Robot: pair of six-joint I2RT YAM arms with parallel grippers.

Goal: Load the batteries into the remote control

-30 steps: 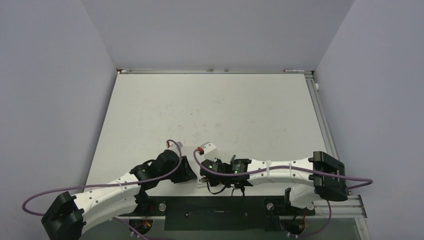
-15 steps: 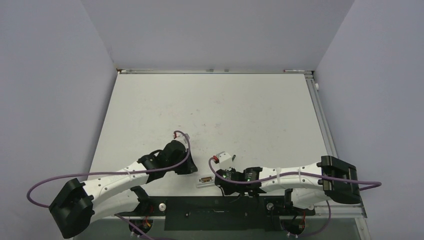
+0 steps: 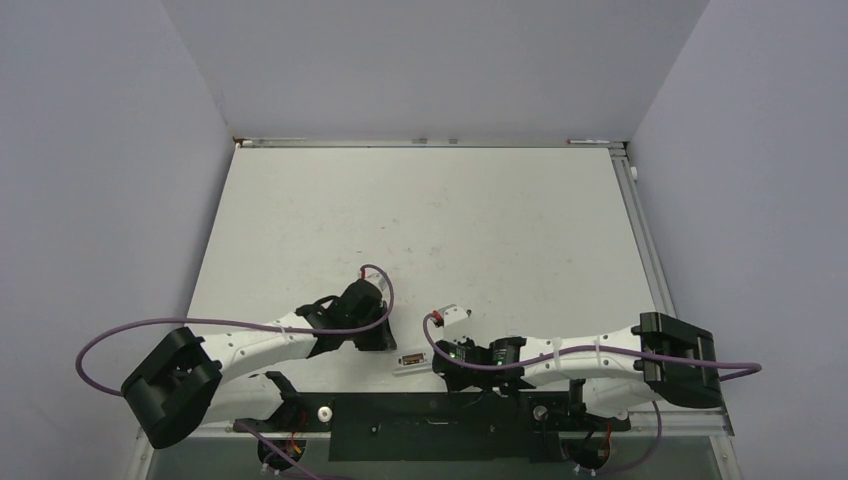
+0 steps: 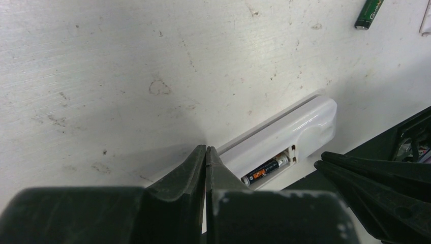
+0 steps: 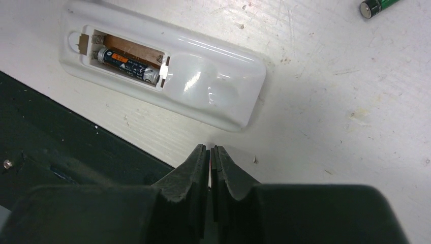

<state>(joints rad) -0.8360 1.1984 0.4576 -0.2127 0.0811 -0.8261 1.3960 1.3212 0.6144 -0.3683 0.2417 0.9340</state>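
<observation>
Right now my left fingers (image 4: 190,173) and right fingers (image 5: 193,173) are both squeezed shut with nothing in them. Just past them the remote control (image 5: 162,71) lies back-up at the near edge of the tabletop (image 5: 330,127), one battery (image 5: 127,63) in its bay. Farther off lies a green battery (image 5: 376,6). It is round, so a clumsy grab could roll it away, I think.

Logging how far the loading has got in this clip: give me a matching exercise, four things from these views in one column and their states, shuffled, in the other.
Things:
1. remote control
2. black-and-orange battery
3. green battery
4. right gripper

States:
A. fingers shut, holding nothing
B. lying loose on the table
C. seated in the bay
D. back side up, bay uncovered

Pairs: 1-D, 2-C, 3-B, 4-A
</observation>
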